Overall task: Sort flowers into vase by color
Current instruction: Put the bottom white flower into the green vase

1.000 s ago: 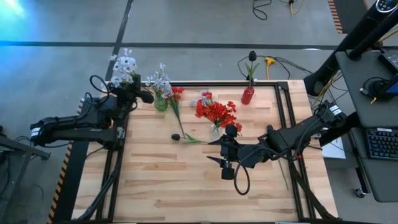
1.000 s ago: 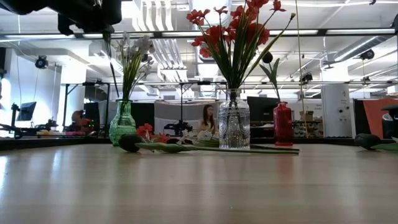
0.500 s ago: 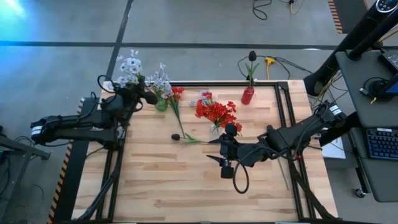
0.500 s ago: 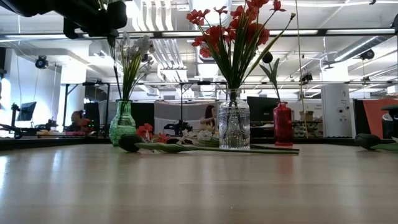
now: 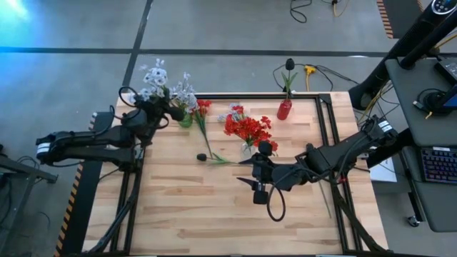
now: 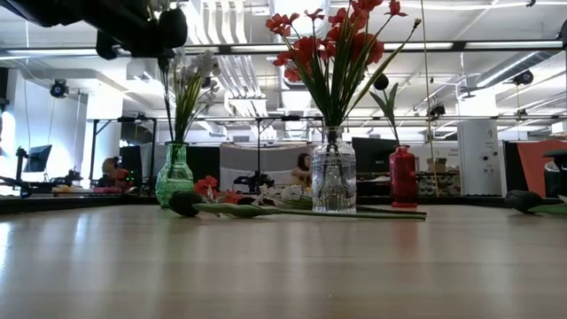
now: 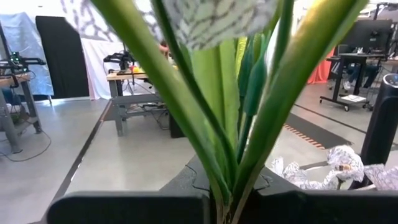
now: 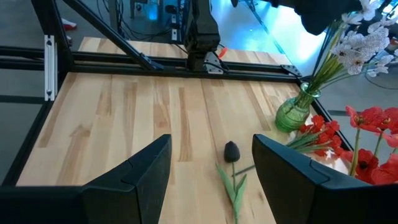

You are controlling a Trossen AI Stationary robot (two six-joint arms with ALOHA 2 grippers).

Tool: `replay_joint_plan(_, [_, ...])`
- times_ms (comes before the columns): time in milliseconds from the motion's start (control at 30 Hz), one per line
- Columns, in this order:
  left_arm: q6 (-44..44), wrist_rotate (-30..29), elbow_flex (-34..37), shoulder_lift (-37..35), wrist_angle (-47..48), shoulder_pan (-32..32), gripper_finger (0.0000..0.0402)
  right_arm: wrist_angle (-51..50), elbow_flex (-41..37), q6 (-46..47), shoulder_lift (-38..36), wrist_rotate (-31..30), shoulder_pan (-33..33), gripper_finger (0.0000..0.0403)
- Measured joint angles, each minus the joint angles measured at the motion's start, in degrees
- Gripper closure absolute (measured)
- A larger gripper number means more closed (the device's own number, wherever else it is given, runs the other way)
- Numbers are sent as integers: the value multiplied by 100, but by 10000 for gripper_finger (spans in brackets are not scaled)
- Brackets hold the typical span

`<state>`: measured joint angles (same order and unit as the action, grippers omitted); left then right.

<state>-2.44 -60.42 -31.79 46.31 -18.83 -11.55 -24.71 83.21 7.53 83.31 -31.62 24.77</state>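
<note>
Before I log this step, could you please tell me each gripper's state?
Left gripper: shut on the white flower spray.
Right gripper: open, holding nothing.

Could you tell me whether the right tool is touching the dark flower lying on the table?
Apart. The right wrist view shows the dark flower lying on bare wood ahead of the open right tool.

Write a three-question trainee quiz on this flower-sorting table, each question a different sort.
1. True or false: the left gripper is shut on a pale white flower spray.
2. Which vase holds the red flowers? A) green vase B) clear glass vase C) red vase
3. Fill in: the dark-budded flower lying on the table is in front of the open ____ gripper.

Key
1. True.
2. B, the clear glass vase.
3. Right.
</note>
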Motion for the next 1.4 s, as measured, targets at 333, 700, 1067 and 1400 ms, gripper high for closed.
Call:
replay_joint_plan(333, [0, -33, 0, 174, 0, 0, 400, 0, -1, 0, 1, 0, 2, 186])
replay_joint_plan(700, [0, -53, 0, 174, 0, 2, 369, 0, -1, 0, 4, 1, 4, 186])
replay_joint_plan(1067, [42, -53, 0, 172, 2, 2, 319, 0, -1, 2, 4, 2, 4, 186])
replay_joint_plan(1400, [43, -53, 0, 172, 12, 2, 247, -2, -1, 39, 4, 2, 4, 186])
